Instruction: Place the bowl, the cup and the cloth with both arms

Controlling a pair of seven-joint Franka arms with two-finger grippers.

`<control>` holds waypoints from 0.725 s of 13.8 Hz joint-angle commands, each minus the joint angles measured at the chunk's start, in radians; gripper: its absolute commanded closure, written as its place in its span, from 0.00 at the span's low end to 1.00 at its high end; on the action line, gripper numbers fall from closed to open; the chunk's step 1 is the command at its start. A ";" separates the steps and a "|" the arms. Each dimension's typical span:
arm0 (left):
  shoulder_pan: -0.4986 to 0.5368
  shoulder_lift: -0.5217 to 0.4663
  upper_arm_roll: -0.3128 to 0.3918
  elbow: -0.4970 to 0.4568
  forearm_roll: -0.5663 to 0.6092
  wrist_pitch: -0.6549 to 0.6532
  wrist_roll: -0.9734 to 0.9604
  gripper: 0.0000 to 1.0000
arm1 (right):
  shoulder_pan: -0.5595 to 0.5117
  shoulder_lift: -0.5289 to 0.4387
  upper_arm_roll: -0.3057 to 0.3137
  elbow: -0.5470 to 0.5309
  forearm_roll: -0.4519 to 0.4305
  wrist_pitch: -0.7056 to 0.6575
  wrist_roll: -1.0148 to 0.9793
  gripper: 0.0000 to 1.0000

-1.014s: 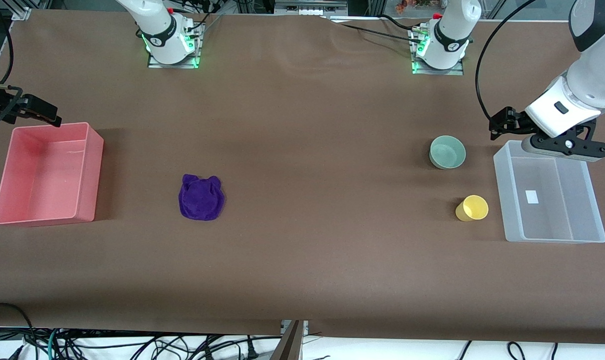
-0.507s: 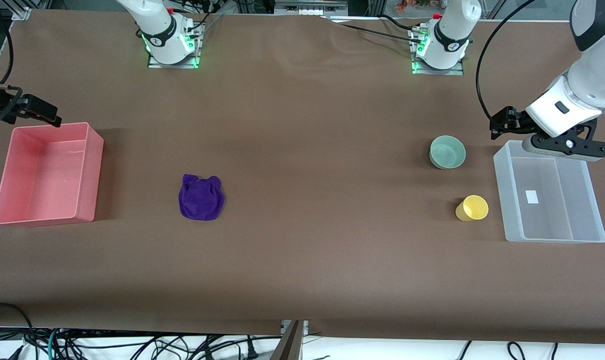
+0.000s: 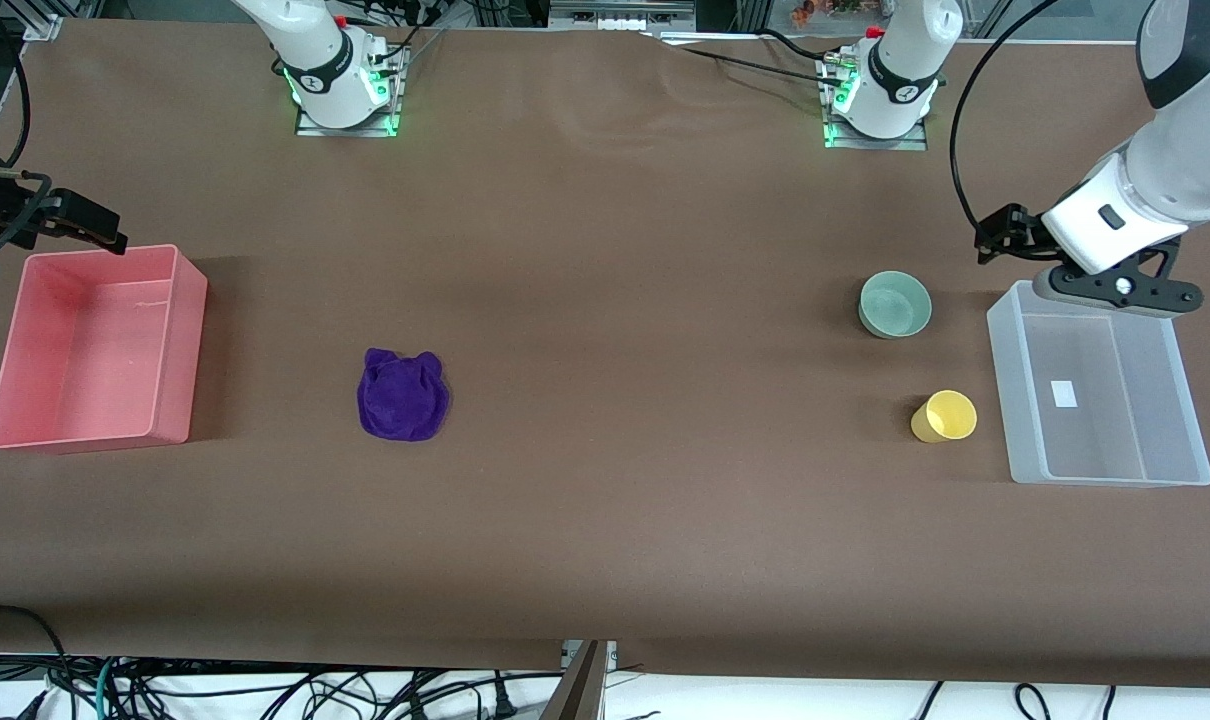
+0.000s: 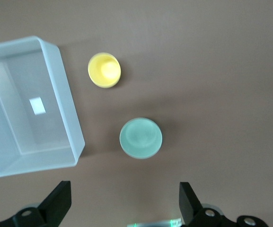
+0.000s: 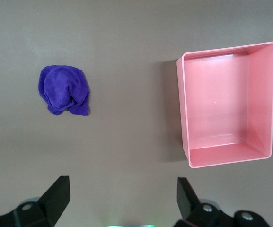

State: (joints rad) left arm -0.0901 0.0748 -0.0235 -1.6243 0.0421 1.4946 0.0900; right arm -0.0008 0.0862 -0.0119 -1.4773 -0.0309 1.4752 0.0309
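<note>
Left gripper (image 4: 122,203) hung over table beside clear bin (image 3: 1095,400), fingers apart, empty. Right gripper (image 5: 119,201) hung beside pink bin (image 3: 95,350), fingers apart. Bowl (image 3: 895,305), cup (image 3: 944,416), cloth (image 3: 403,395) lay on table.

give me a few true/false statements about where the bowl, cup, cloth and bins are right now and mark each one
1. The cup sits nearer the front camera than the bowl. True.
2. The cloth lies inside the pink bin. False: it lies on the table, apart from that bin.
3. The left hand holds the bowl. False: it is open, holding nothing.
4. The clear bin holds neither bowl nor cup. True.
5. The right hand is open. True.
</note>
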 commanded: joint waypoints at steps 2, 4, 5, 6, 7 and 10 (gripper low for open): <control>0.000 0.026 0.011 -0.040 -0.010 -0.027 0.080 0.00 | -0.001 0.030 0.004 -0.001 0.013 0.004 0.015 0.00; 0.000 0.017 0.008 -0.148 0.004 0.054 0.120 0.00 | -0.001 0.044 0.009 -0.053 0.013 0.043 0.003 0.00; 0.001 0.005 0.008 -0.216 0.004 0.126 0.147 0.00 | 0.002 0.044 0.013 -0.076 0.013 0.069 0.003 0.00; 0.001 -0.010 0.008 -0.286 0.002 0.209 0.169 0.00 | -0.001 0.052 0.032 -0.108 0.014 0.091 0.004 0.00; 0.003 -0.033 0.008 -0.369 0.002 0.299 0.171 0.00 | 0.002 0.073 0.043 -0.154 0.014 0.114 0.006 0.00; 0.026 -0.070 0.010 -0.647 0.004 0.627 0.178 0.00 | 0.008 0.102 0.113 -0.338 0.016 0.395 0.015 0.00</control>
State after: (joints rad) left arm -0.0822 0.0828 -0.0190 -2.0814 0.0423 1.9596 0.2317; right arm 0.0052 0.2006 0.0574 -1.6939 -0.0261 1.7195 0.0342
